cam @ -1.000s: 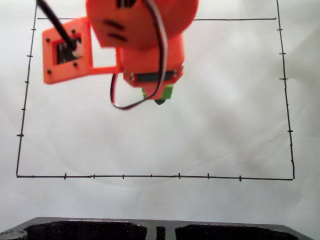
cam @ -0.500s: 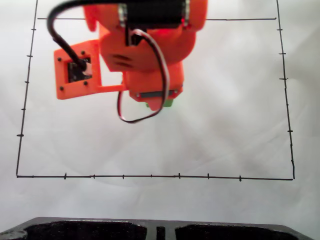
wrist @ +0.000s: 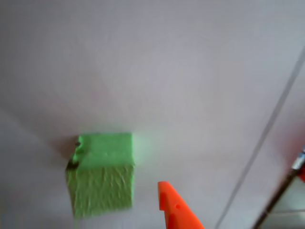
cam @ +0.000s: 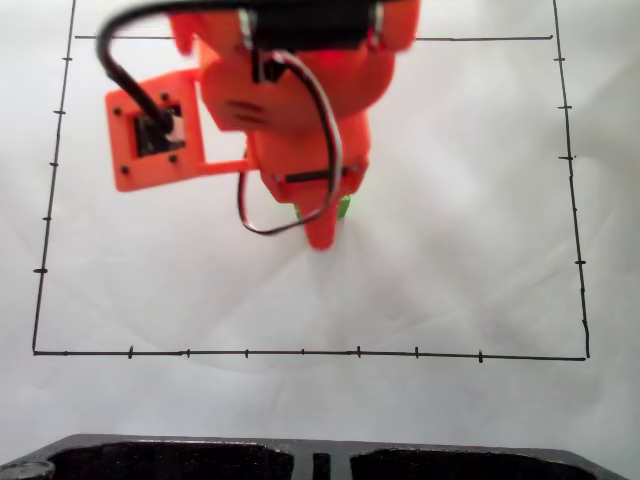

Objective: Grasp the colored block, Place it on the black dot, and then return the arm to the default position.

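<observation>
Green block [wrist: 101, 171] sits on white surface [wrist: 190, 71] — orange finger [wrist: 176, 210] apart.

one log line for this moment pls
phase: release | green block resting on white sheet, over black mark at its left edge | gripper: block free, jaw state unclear | arm above block

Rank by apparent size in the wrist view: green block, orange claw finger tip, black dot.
1. Green block, largest by far.
2. Orange claw finger tip, partly cut off by the frame and nearer the camera, so its rank is unsure.
3. Black dot, just a sliver at the block's left edge.
</observation>
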Controlling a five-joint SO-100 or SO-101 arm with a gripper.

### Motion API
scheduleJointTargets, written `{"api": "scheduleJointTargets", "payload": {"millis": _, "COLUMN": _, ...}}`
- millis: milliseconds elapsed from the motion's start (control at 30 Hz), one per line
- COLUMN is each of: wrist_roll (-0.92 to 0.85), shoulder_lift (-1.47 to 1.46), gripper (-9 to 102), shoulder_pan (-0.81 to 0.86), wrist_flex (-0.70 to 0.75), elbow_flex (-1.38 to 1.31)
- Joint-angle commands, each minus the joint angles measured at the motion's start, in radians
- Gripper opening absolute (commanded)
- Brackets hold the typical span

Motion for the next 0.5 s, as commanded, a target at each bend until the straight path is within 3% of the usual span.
{"api": "scheduleJointTargets", "payload": {"millis": 0, "wrist_roll": -0.012, "shoulder_lift": 0.123, "gripper": 61, "shoulder_pan": 0.023, "wrist_flex": 0.04, "elbow_flex": -0.018}}
{"api": "scheduleJointTargets", "payload": {"millis": 267, "wrist_roll": -0.095, "shoulder_lift": 0.353, "gripper": 60, "shoulder_pan": 0.044, "wrist_flex": 0.094, "elbow_flex": 0.044}}
{"api": "scheduleJointTargets", "payload": {"millis": 467, "wrist_roll": -0.155, "shoulder_lift": 0.528, "gripper": 44, "shoulder_pan": 0.061, "wrist_flex": 0.048, "elbow_flex": 0.156}}
